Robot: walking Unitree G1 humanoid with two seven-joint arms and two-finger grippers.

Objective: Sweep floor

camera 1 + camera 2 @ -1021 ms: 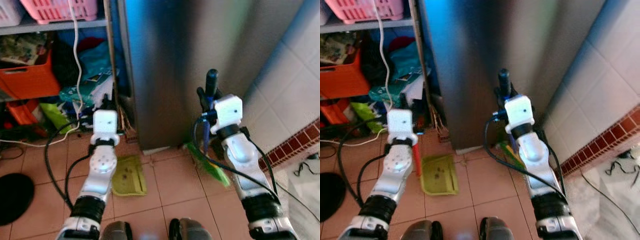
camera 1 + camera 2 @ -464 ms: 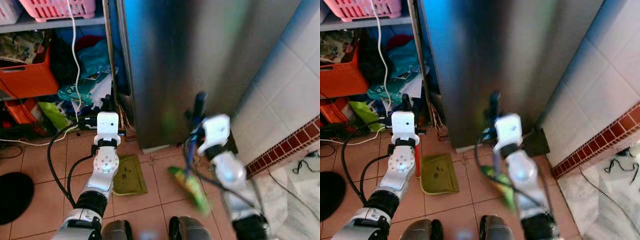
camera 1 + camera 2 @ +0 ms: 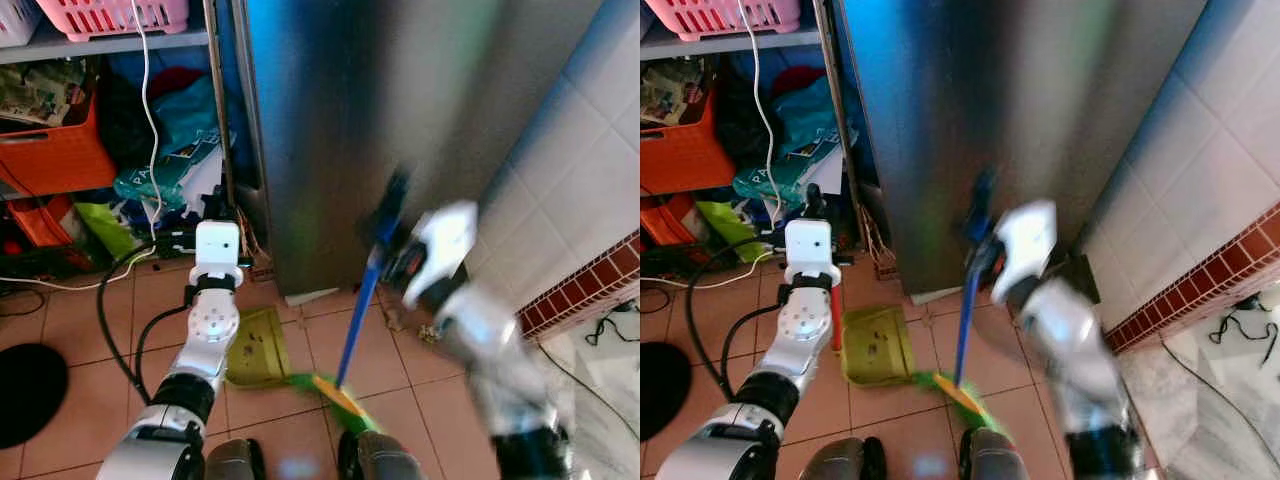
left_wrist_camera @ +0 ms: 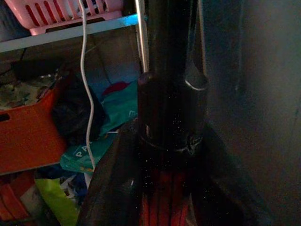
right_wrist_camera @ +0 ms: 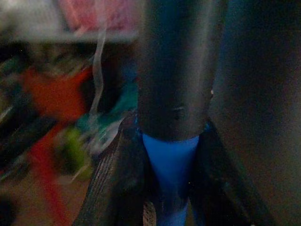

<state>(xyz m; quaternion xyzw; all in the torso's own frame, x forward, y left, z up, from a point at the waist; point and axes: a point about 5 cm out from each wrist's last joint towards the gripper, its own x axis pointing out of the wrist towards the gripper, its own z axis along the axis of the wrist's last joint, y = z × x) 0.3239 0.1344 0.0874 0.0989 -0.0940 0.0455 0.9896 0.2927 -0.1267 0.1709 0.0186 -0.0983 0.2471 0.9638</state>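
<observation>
- Terracotta tiled floor (image 3: 70, 320) here, hemmed by a tall steel fridge (image 3: 400, 120) at the back, cluttered shelves (image 3: 110, 45) on the robot's left and a white tiled wall (image 3: 590, 180) on its right.
- Right gripper (image 3: 398, 215) has its fingers closed round the blue broom handle (image 3: 360, 300); the wrist view shows the pole pinched snug between both fingers, and the arm is blurred mid-stroke.
- Green broom head (image 3: 325, 392) is down on the tiles close to the robot's feet, its tip just at the near edge of the dustpan (image 3: 258, 345).
- Left gripper (image 3: 216, 208) is clamped on the dustpan's upright red-and-black handle (image 4: 170, 141), holding the yellow-green pan flat near the fridge's front left corner.
- My read: this is the gathering stroke, pushing dirt toward the pan; a few dark specks already sit in it.
- Next it likely needs a short, low flick over the pan's lip while the left arm keeps that lip pressed down.
- Room is tight: fridge base ahead, loose cables (image 3: 110, 300) trailing along the floor's left edge, a black mat (image 3: 25, 392) at the far left. Open tiles lie toward the robot and toward the right wall.
</observation>
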